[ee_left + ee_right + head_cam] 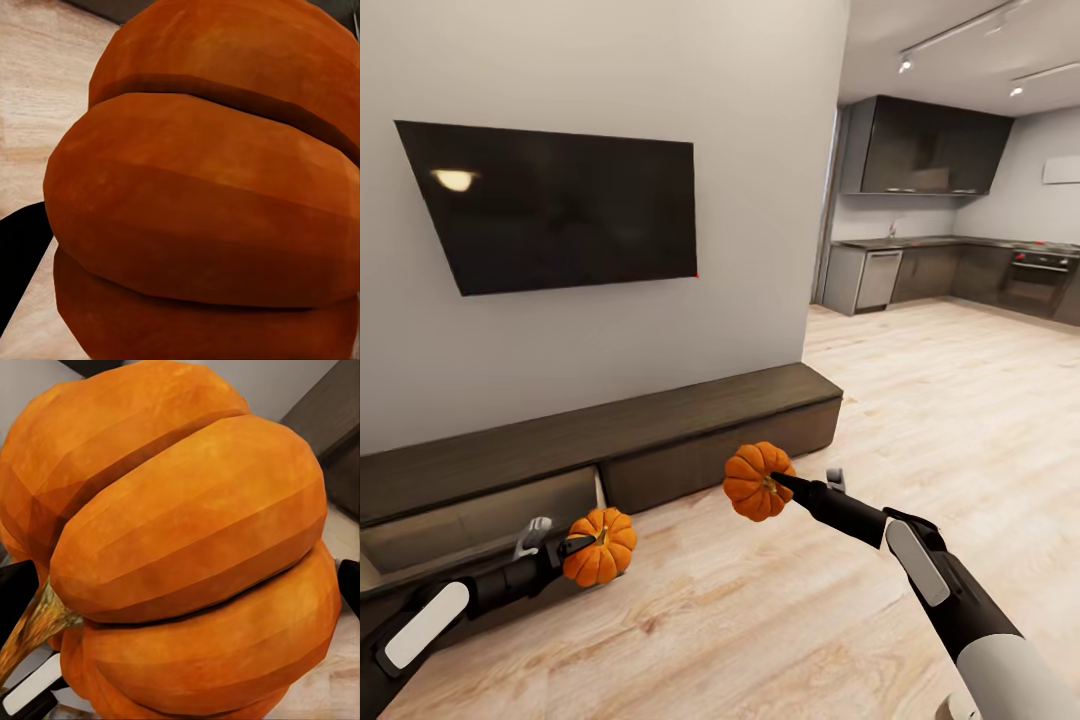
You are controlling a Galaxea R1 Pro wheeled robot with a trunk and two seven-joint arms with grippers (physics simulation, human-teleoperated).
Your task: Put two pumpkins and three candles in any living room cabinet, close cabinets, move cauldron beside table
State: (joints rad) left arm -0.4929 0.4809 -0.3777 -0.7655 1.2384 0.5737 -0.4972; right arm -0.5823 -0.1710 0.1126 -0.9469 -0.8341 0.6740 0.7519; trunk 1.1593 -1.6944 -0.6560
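Each of my grippers holds an orange ribbed pumpkin above the wooden floor. My left gripper (582,550) is shut on one pumpkin (601,546), whose ribbed skin (210,195) looms close in the left wrist view. My right gripper (780,484) is shut on the other pumpkin (756,481), seen close up with its stem in the right wrist view (187,562). The dark brown cabinet (690,420) runs along the wall under the television; its left drawer (480,520) stands pulled open, pale inside, just behind the left pumpkin. Candles, cauldron and table are out of view.
A black television (560,205) hangs on the grey wall above the cabinet. To the right the wooden floor (920,400) opens towards a kitchen with grey cabinets (930,150) and an oven (1038,280).
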